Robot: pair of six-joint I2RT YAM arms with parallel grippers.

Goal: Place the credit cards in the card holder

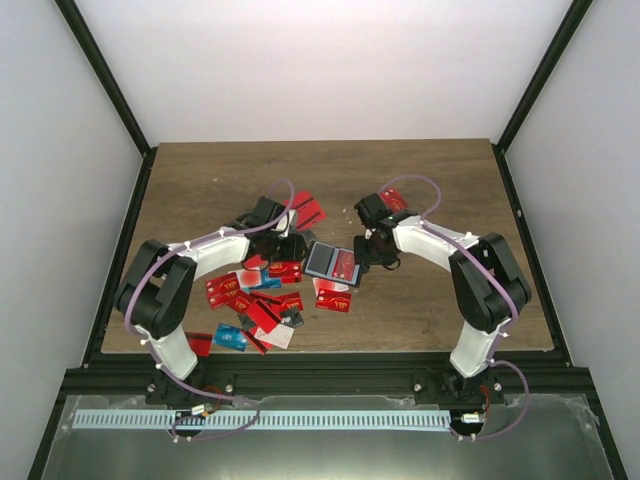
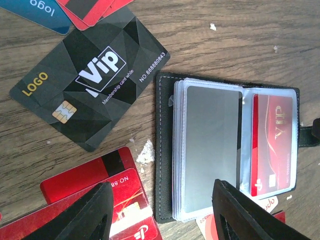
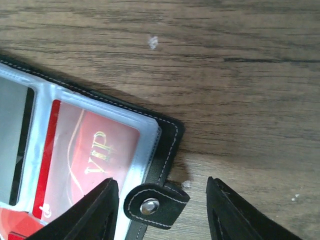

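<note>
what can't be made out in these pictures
Top view: print on the credit cards is too small to read; the left arm covers part of the pile, so no count.
Left wrist view: lower edge of the card holder is partly hidden by the left hand and the frame; the grey sleeve's contents are unclear.
Right wrist view: only the holder's right part with the snap tab and some of the grey sleeve shows; frame edges cut the rest.
</note>
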